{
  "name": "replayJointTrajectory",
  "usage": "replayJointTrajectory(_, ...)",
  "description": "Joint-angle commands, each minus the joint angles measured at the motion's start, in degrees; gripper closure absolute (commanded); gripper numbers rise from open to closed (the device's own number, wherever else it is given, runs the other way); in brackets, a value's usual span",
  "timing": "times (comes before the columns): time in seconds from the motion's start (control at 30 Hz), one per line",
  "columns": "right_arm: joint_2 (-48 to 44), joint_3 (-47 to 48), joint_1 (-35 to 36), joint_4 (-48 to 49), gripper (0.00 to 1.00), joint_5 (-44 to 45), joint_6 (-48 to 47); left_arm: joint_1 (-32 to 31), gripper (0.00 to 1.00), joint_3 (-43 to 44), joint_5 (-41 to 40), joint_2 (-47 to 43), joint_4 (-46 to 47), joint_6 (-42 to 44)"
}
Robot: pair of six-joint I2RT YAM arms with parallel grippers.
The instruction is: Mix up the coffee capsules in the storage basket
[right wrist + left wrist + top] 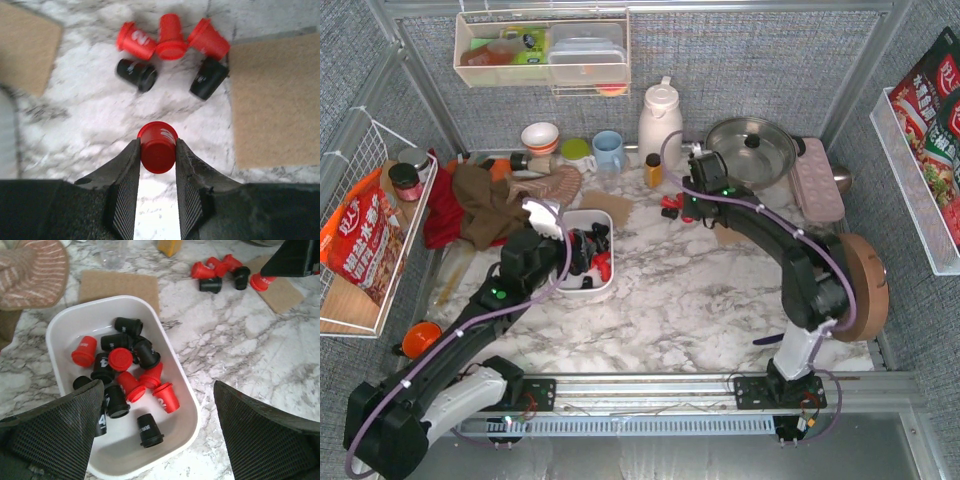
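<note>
The white storage basket [172, 347] [605, 288] sits left of centre on the marble table and holds several red and black coffee capsules [120, 360] jumbled together. My left gripper [157, 390] [558, 238] hovers above the basket's near end, open, with nothing between its fingers. A loose cluster of three red capsules [171, 37] and two black ones [136, 75] lies on the table between two cork mats. Just short of that cluster, my right gripper [157, 150] [692, 205] is shut on a red capsule [158, 147] [262, 282], held by its sides.
Cork mats [275, 100] [27, 47] flank the loose capsules. Behind stand a white kettle [660, 120], a lidded pot [750, 145], a pink dimpled tray [815, 180], a small orange-yellow bottle [653, 170] and cups [608, 150]. Piled cloths [485, 200] lie left of the basket.
</note>
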Motion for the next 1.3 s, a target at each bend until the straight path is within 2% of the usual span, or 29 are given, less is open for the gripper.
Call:
replayJointTrajectory(0.0,-9.70,-6.51,1.33,1.94,0.75,-6.74,1.86,-0.29,0.01,-2.99,8.29,-2.23,10.32,3.42)
replayJointTrajectory(0.13,-20.04,-12.79,4.25,2.70,0.76,-8.67,1.42,-3.17,0.01,-6.15,9.30,-3.94,20.06,5.36)
replayJointTrajectory(0.2,-25.48,-14.62,5.95,2.46,0.76,-8.99,0.87,-6.98,0.01,-6.55,6.23,-2.33,24.38,7.81)
replayJointTrajectory(0.33,-33.62,-17.62,8.42,1.72,0.76,-10.11,0.61,-15.47,0.01,-5.87,4.07,7.03,31.27,13.77)
replayJointTrajectory(0.6,-47.40,-26.13,13.10,1.48,0.75,-12.84,4.26,-21.27,0.01,-7.40,10.78,21.41,51.02,22.87)
replayJointTrajectory(0.77,-52.18,-30.78,15.20,2.84,0.76,-14.18,6.46,-24.01,0.01,-6.57,18.25,28.19,59.65,25.49)
replayJointTrajectory(1.07,-55.76,-33.60,15.85,2.55,0.75,-14.76,7.04,-27.65,0.03,-5.19,17.51,34.00,67.46,26.60)
replayJointTrajectory(1.17,-56.12,-34.22,15.86,2.59,0.75,-14.86,7.32,-27.98,0.08,-5.16,17.71,34.75,69.15,26.48)
replayJointTrajectory(1.27,-56.14,-34.39,15.92,2.78,0.75,-14.78,7.33,-28.09,0.19,-5.09,19.04,35.39,70.71,25.50)
